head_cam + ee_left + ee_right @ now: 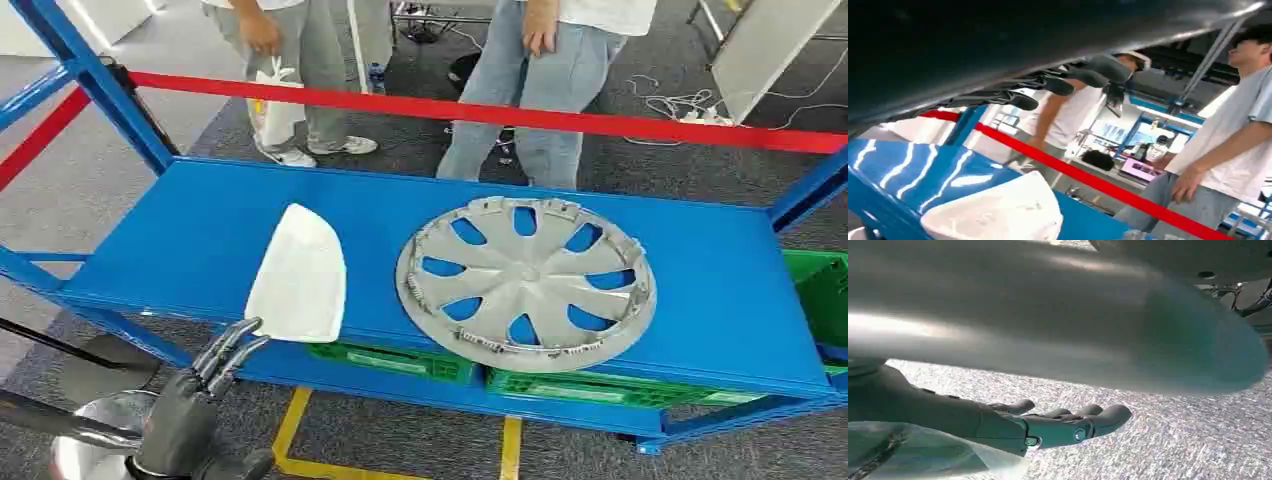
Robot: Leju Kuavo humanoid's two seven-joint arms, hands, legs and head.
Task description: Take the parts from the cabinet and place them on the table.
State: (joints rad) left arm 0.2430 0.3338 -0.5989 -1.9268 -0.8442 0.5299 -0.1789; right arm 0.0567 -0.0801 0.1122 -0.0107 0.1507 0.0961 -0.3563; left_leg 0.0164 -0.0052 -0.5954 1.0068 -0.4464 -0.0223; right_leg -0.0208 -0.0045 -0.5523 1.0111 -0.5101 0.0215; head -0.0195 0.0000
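A white shell-shaped part lies on the blue shelf, left of a silver wheel cover. My left hand reaches up from below the shelf's front edge, fingers apart and empty, their tips just short of the white part's near corner. The left wrist view shows the same white part close ahead on the blue shelf, with dark fingers stretched out above it. My right hand hangs over grey carpet, fingers extended and holding nothing.
A red rail runs across behind the shelf, with blue uprights at the left. Two people stand beyond it. Green crates sit under the shelf and at the right. Yellow floor tape marks the carpet.
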